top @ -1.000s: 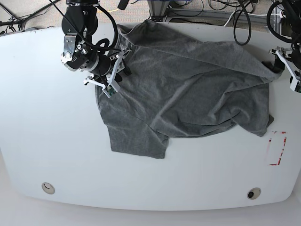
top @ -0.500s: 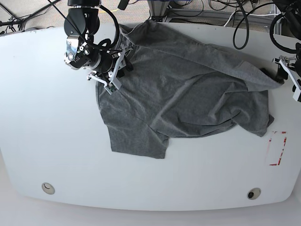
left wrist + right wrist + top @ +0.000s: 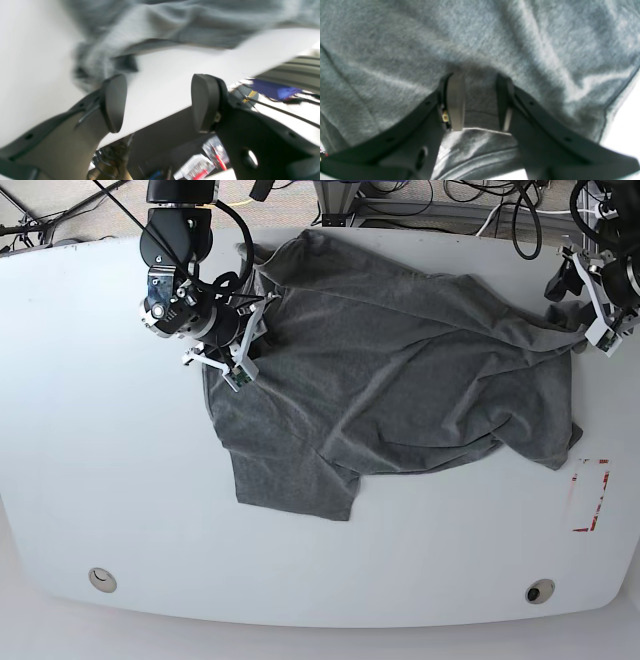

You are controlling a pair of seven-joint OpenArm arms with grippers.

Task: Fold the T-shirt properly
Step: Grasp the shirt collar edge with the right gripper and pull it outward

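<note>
Your T-shirt (image 3: 400,380) lies crumpled, long axis across the white surface (image 3: 100,480); right hand (image 3: 477,102) pinches it, left hand (image 3: 160,102) gapes wide.

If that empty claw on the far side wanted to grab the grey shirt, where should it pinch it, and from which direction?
Probably the bunched corner of the T-shirt nearest the left gripper, whose jaws stand open with nothing between them. There the cloth humps up off the table in a ridge, so the fingers could close across it. Coming in from the table's edge, low and sideways, looks easiest, since the flat middle offers no fold to pinch.
</note>
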